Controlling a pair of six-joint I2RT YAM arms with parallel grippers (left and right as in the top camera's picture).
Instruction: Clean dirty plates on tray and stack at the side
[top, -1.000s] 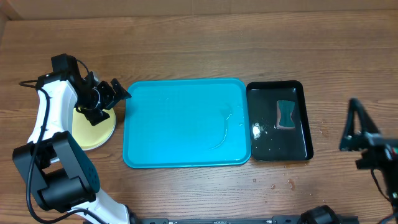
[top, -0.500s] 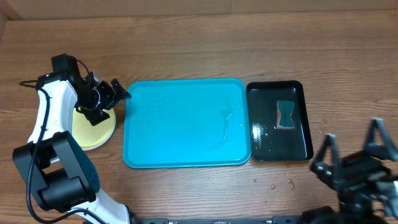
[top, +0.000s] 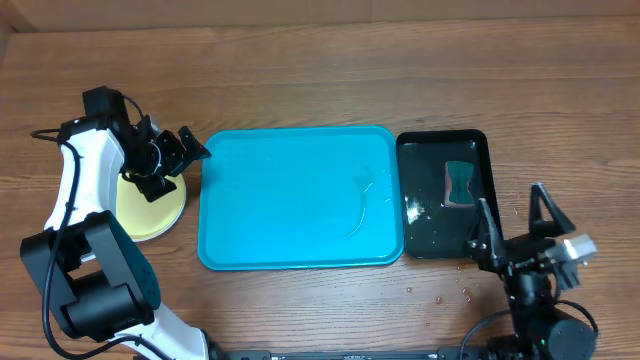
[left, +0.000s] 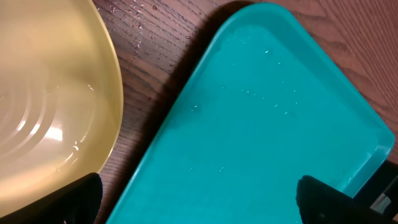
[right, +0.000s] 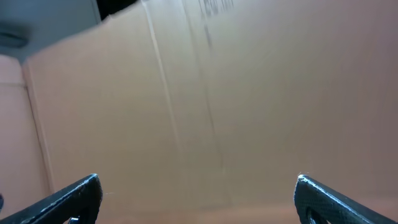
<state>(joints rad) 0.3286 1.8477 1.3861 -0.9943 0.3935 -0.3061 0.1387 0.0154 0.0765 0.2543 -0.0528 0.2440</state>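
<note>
Plainly, left gripper (top: 176, 165) hovers, jaws apart, between pale yellow plate (top: 146, 216) and tray (top: 290, 205).

A plate (top: 152, 216) lies left of the tray (top: 298, 200), a narrower tray (top: 440, 150) holding a sponge (top: 459, 184) right of it.

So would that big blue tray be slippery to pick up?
Probably slippery: the tray looks glossy, with water streaks on it. Likely stiff, since it lies flat with a raised rim. Being wide and shallow, it would probably tilt if lifted by one edge.
</note>
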